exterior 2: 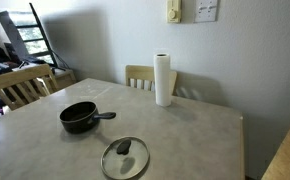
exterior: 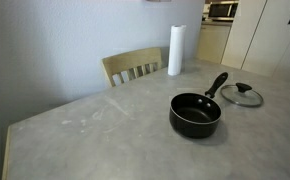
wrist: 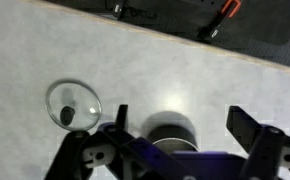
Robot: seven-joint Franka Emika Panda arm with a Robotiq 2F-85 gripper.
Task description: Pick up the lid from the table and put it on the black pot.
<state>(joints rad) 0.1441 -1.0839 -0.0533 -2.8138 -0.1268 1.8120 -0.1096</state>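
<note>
So the gripper (wrist: 180, 118) only shows up in the wrist view, along the bottom edge, and its two dark fingers (wrist: 120, 118) are spread wide with nothing between them, so it's open and empty. It's hanging above the table (wrist: 185, 70). There's a dark round thing right under the gap, blurry, and it's the black pot. Off to the left in that same view is the lid (wrist: 73, 105), lying flat on the grey top with its dark knob showing, well clear of the fingers. In both exterior views the arm isn't in frame at all. The lid (exterior: 242, 94) (exterior 2: 125, 158) sits flat on the table (exterior: 85, 130) (exterior 2: 195, 130), just beside the tip of the long handle of the black pot (exterior: 195, 113) (exterior 2: 80, 118), not touching the pot's body. The pot is uncovered. Further back a paper towel roll (exterior: 175, 50) (exterior 2: 163, 80) stands upright near the table edge, with a wooden chair (exterior: 133, 68) (exterior 2: 145, 77) behind it.
</note>
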